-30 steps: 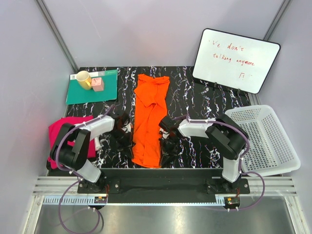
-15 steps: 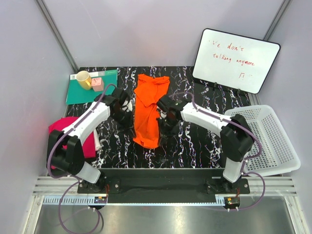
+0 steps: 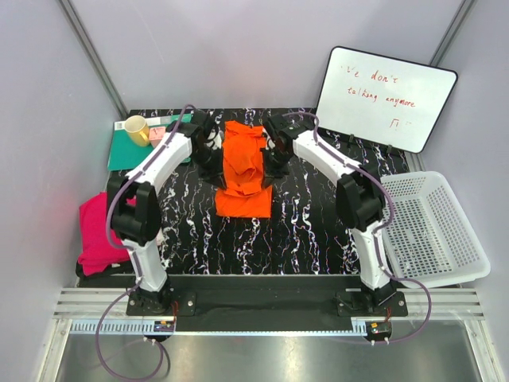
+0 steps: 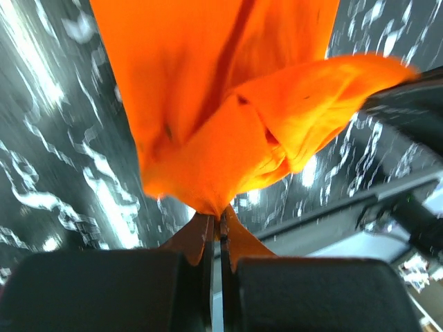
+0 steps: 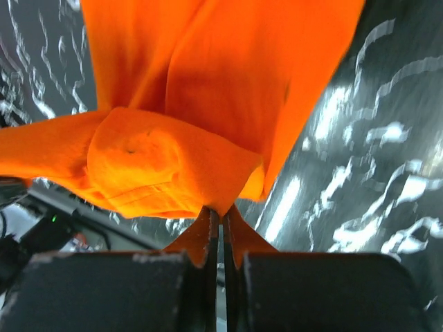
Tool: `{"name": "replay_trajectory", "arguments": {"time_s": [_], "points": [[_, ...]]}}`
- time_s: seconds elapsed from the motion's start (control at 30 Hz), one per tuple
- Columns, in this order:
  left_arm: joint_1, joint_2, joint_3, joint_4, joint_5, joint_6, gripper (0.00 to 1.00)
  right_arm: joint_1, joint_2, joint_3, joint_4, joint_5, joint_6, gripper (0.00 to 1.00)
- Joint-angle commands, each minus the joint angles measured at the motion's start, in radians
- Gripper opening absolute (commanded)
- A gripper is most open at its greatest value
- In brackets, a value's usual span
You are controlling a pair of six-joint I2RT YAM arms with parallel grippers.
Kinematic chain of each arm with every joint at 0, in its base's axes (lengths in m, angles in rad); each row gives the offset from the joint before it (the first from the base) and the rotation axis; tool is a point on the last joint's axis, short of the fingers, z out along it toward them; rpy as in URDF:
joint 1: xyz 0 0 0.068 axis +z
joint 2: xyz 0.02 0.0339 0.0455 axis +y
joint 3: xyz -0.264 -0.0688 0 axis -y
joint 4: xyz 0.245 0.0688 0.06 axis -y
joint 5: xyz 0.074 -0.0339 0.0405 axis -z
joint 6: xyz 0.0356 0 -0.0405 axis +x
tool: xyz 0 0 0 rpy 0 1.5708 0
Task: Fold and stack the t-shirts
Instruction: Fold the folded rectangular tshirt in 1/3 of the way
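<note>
Over the marbled table (image 3: 318,227), left gripper (image 4: 216,223) and right gripper (image 5: 221,213) are pinched tight on the orange t-shirt (image 3: 243,197) — from above, cloth hides their fingertips.

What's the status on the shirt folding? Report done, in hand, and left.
Done: the orange t-shirt looks narrowed into a strip. In hand: the left claw and right claw are both shut on its cloth, holding it lifted over the far half, mid-fold. Left: lay it down and release, then finish folding it and stack it on the pink t-shirt, already folded at the table's left edge.
</note>
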State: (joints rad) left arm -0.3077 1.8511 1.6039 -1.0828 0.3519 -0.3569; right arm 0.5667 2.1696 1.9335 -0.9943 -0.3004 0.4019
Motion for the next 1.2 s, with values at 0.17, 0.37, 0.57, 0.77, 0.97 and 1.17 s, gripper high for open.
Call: {"name": "replay_trajectory", "arguments": {"time_s": [0.17, 0.37, 0.57, 0.77, 0.97, 1.17], "points": [[0.048, 0.177, 0.197, 0.0, -0.007, 0.045, 0.98, -0.045, 0.223, 0.369, -0.111, 0.055, -0.083, 0.0], [0.067, 0.105, 0.188, 0.006, -0.031, 0.062, 0.99, -0.079, 0.361, 0.634, -0.179, 0.104, -0.052, 0.0], [0.076, 0.048, 0.1, 0.011, -0.042, 0.084, 0.99, -0.117, 0.406, 0.679, -0.173, 0.138, 0.002, 0.46], [0.076, 0.011, 0.051, 0.023, -0.044, 0.095, 0.99, -0.117, 0.239, 0.541, -0.1, 0.201, -0.031, 0.92], [0.076, 0.023, 0.021, 0.032, -0.038, 0.096, 0.99, -0.116, 0.16, 0.432, -0.04, -0.006, -0.048, 0.92], [0.074, 0.025, -0.033, 0.107, 0.034, 0.073, 0.81, -0.087, 0.173, 0.315, 0.057, -0.219, -0.008, 0.0]]}}
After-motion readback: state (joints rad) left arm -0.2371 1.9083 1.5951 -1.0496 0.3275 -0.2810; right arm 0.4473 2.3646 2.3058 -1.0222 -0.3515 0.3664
